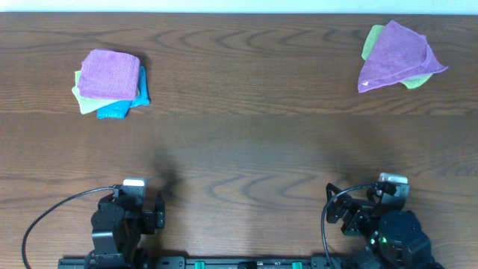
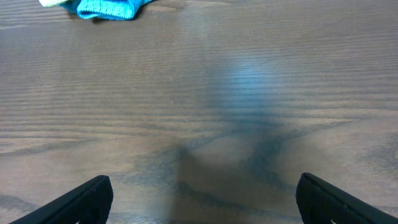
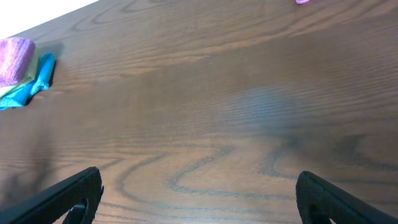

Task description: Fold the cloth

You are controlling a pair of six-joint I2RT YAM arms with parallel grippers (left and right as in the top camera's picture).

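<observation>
A dark brown wooden table (image 1: 239,142) with wavy grain fills nearly all of each view. Of the room only a pale white band (image 1: 239,5) shows, beyond the far edge at 12 o'clock. The pinkish-purple microfibre cloth (image 1: 110,74) lies at about 10 o'clock from the middle of the table. It is folded to a small square and is the top of a stack, on a light green folded towel (image 1: 84,99) and a bright blue folded towel (image 1: 119,109). At about 2 o'clock, well apart from the stack, a duller violet towel (image 1: 396,56) lies loose and spread over a yellow-green towel (image 1: 371,41), with a small white spot at its 7 o'clock corner. The left gripper (image 2: 205,199) is at 7 o'clock and the right gripper (image 3: 199,193) at 5 o'clock, both near the front edge. Each has its jaws spread wide over bare wood and grasps nothing. Black cables (image 1: 45,217) loop beside the arms. In the left wrist view only the blue towel's edge and a bit of the light green towel are seen at 11 o'clock, cut off by the frame. In the right wrist view the cloth is half cut off at 9 o'clock. A tiny pink scrap (image 3: 301,1) touches the top edge there, and I cannot tell which towel it belongs to. The lower towels are mostly covered.
</observation>
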